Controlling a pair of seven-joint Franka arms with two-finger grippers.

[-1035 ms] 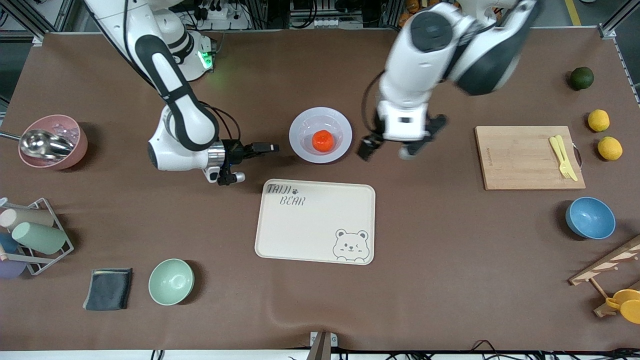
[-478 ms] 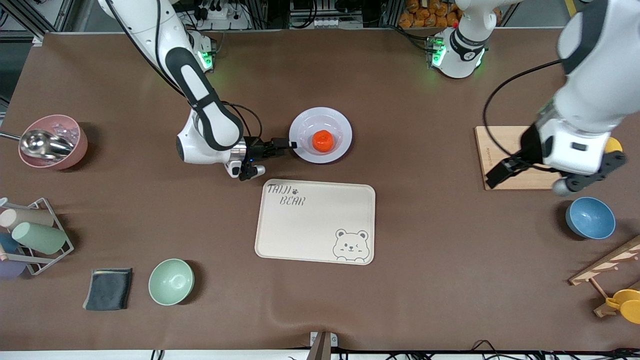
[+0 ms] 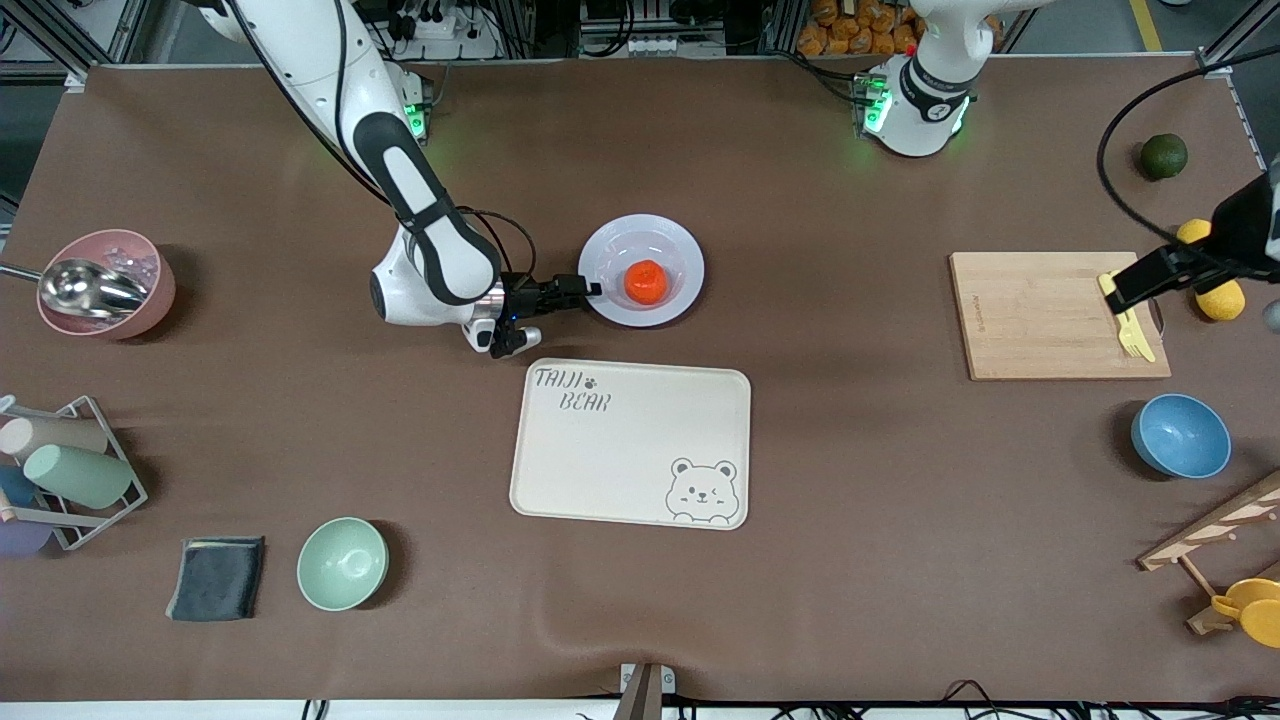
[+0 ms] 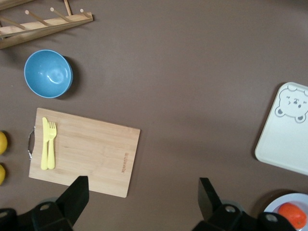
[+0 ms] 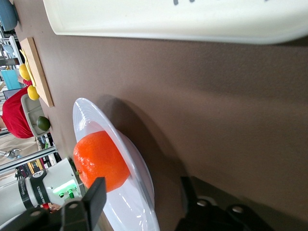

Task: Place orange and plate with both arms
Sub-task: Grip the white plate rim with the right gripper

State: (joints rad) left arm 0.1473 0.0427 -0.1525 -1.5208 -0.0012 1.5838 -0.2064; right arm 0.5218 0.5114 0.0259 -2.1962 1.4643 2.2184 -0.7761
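The pale plate (image 3: 610, 243) lies mid-table with the orange (image 3: 646, 282) in it. My right gripper (image 3: 588, 290) is low at the plate's rim on the side toward the right arm's end of the table. In the right wrist view the right gripper (image 5: 142, 195) is open, and its fingers (image 5: 91, 197) straddle the rim of the plate (image 5: 139, 192), close to the orange (image 5: 98, 159). My left gripper (image 3: 1206, 298) is open and empty, up over the cutting board's handle end. The left wrist view shows the left gripper (image 4: 141, 197), the plate (image 4: 272, 209) and the orange (image 4: 292, 215).
The cream bear tray (image 3: 630, 445) lies just nearer the camera than the plate. The cutting board (image 3: 1040, 315) with a yellow fork and knife (image 3: 1125, 315), the lemons (image 3: 1222, 300), a green fruit (image 3: 1163, 156) and a blue bowl (image 3: 1180, 435) are at the left arm's end. A mint bowl (image 3: 342, 563) and a pink bowl (image 3: 105, 283) are at the right arm's end.
My left arm has swung away from the plate to over the cutting board. My right gripper has moved in to the plate's rim. The plate and the orange have not moved.
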